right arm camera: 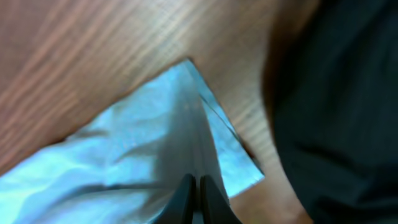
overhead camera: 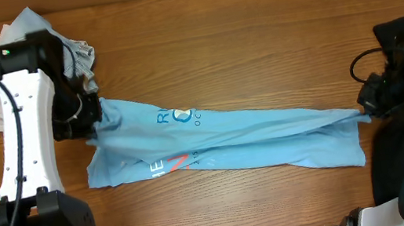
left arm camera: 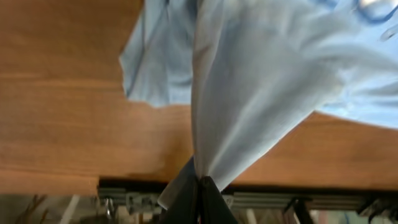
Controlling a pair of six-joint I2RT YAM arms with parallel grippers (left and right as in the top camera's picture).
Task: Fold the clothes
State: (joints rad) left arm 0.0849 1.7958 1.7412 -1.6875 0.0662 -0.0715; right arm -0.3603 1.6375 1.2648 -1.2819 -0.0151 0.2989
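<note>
The left hand (overhead camera: pixel 94 120) and right hand (overhead camera: pixel 365 106) each clamp an end of the blue T-shirt (overhead camera: pixel 229 137) stretched across the counter's (overhead camera: pixel 253 26) middle, so 1 hard tug could slip a thin pinch loose.

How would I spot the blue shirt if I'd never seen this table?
Look at the middle of the wooden table. Stretched between the left gripper and the right gripper is the T-shirt. It's the only sky-blue cloth, with dark blue letters, unlike the black garment on the right.
</note>
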